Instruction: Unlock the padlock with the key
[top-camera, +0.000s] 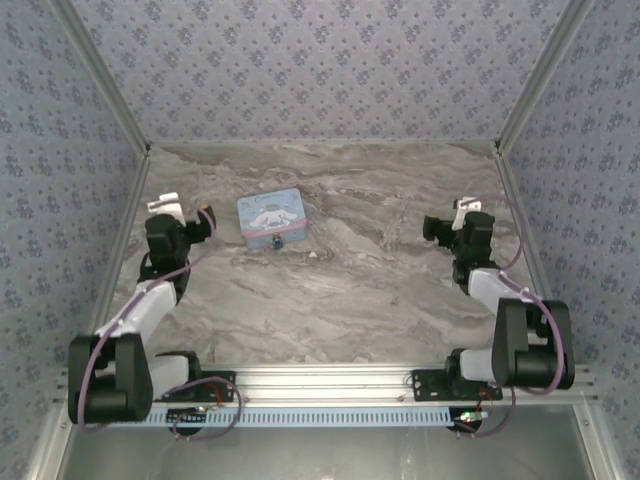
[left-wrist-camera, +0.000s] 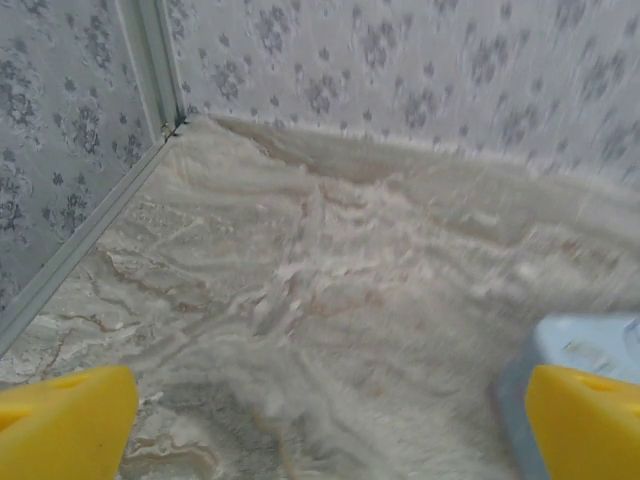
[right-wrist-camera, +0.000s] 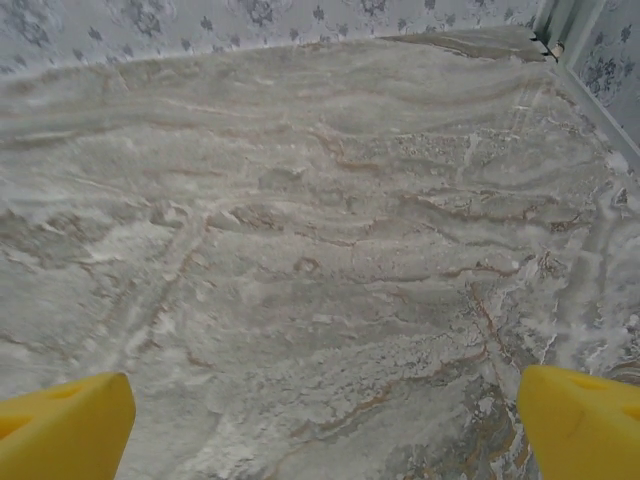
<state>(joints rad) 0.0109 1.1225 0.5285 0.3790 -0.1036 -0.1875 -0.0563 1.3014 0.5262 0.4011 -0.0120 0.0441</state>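
The tiny blue padlock (top-camera: 277, 242) hangs at the near edge of a pale blue cartoon-printed tin (top-camera: 271, 216) on the marble table, left of centre. A small pale speck (top-camera: 312, 256) lies just right of it; it is too small to tell whether this is the key. My left gripper (top-camera: 190, 209) hovers left of the tin, open and empty. In the left wrist view its yellow fingertips (left-wrist-camera: 62, 420) stand wide apart, and a corner of the tin (left-wrist-camera: 575, 345) shows at the right. My right gripper (top-camera: 447, 216) is open at the far right, over bare marble (right-wrist-camera: 325, 425).
Patterned walls with metal corner posts (top-camera: 120, 215) enclose the table on three sides. The marble top (top-camera: 380, 280) stretches between the arms. An aluminium rail (top-camera: 320, 380) carries both arm bases at the near edge.
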